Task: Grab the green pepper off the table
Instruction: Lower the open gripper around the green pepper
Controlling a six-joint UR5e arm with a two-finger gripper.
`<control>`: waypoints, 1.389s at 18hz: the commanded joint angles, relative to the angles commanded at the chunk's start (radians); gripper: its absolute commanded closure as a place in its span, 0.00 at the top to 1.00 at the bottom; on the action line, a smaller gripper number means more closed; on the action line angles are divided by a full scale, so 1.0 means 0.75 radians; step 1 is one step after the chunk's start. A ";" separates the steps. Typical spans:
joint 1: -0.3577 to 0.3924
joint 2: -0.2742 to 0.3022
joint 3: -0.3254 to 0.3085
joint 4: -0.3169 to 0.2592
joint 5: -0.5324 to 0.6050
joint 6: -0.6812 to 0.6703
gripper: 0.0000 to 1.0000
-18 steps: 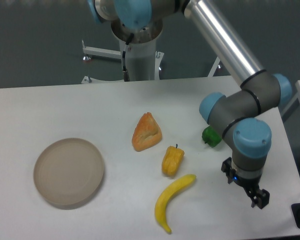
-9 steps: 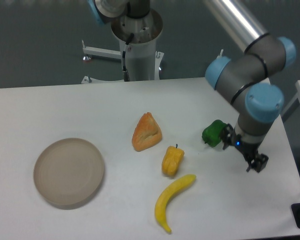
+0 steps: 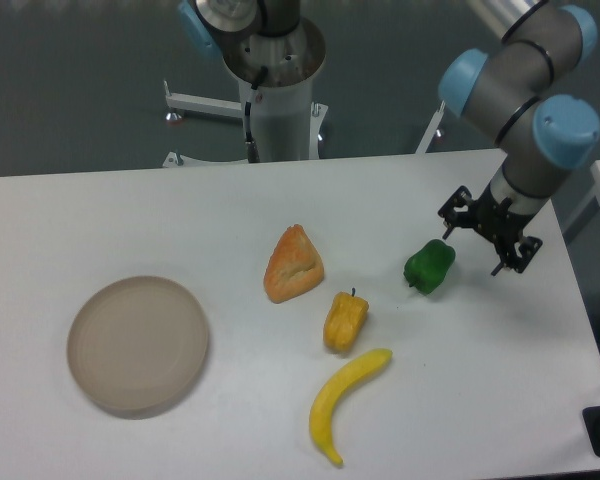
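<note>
A: Where is the pincer (image 3: 488,234)?

B: Over the right part of the white worktop (image 3: 130,215), hanging from the arm's grey and blue wrist. Its two dark fingers stand spread apart with nothing between them, so it is released.

A: And the green pepper (image 3: 429,266)?

B: It lies on the worktop just to the lower left of the pincer, close to the nearer finger. Whether that finger touches it, I cannot tell; the pepper is not between the fingers.

A: What else lies about?

B: All of it sits to the left of the pincer. The orange-yellow pepper (image 3: 345,321) with its dark stem lies beyond the green one and lower. Just below that is a banana (image 3: 345,403). An orange wedge-shaped piece (image 3: 294,265) sits further left, roughly level with the green pepper. The round beige plate (image 3: 138,345) is well apart, on the far left side.
</note>
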 joint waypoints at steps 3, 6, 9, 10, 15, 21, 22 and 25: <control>0.002 -0.020 -0.006 0.055 -0.045 -0.078 1.00; 0.004 -0.018 -0.022 0.057 -0.059 -0.082 1.00; 0.002 -0.016 -0.051 0.082 -0.059 -0.072 1.00; 0.000 -0.014 -0.059 0.082 -0.057 -0.068 1.00; -0.010 0.010 -0.106 0.094 -0.053 -0.058 1.00; -0.018 0.031 -0.151 0.100 -0.053 0.028 1.00; -0.018 0.031 -0.155 0.100 -0.053 0.052 1.00; -0.020 0.031 -0.162 0.100 -0.051 0.081 1.00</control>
